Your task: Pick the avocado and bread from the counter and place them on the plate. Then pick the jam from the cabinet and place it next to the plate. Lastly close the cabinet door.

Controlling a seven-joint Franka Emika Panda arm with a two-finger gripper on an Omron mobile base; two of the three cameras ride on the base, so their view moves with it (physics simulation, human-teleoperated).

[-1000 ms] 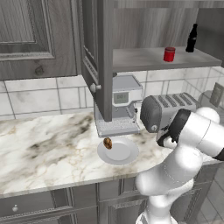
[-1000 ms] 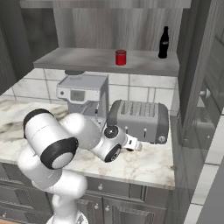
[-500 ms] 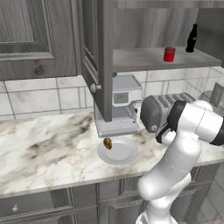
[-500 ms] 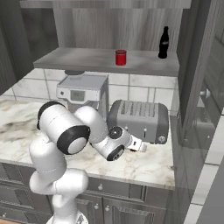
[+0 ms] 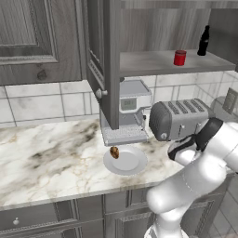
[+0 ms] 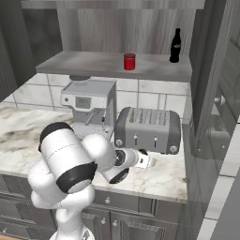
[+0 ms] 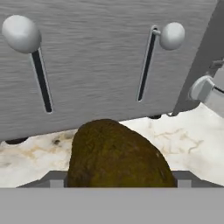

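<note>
**A:** Where the hand view looks along the pincer, the avocado (image 7: 119, 155) sits at bottom centre of the frame, dark olive-brown, right in front of the toaster's (image 7: 105, 61) front face with its two lever slots and round knobs. Marble worktop (image 7: 192, 140) shows beneath and to the right of it.

**B:** Pincer state?

**A:** Cannot tell. Fingertips are hidden behind the avocado and the frame bottom. In the right base view the hand end of the arm sits low at frame centre, just in front of the toaster (image 6: 148, 130), but the pincer itself is too small to read there.

**B:** Bread and plate?

**A:** Left base view: plate (image 5: 136, 168) at lower centre of the frame on the worktop (image 5: 51, 153), just in front of the coffee machine (image 5: 128, 109). Bread (image 5: 114, 152), small reddish-brown lump, is on the plate's left rim area.

**B:** Jam?

**A:** Red jar on the cabinet shelf (image 5: 153, 62), upper right of the left base view; jam (image 5: 180, 57) stands near the tall black bottle (image 5: 203, 41), apart from it. Right base view has the same pair at upper centre: jam (image 6: 129, 61) left, bottle (image 6: 175, 46) right.

**B:** Cabinet door?

**A:** Open. Door (image 5: 103, 60) edge-on at upper centre of the left base view, knob facing left. Second open door (image 6: 211, 70) along the right side of the right base view.
</note>
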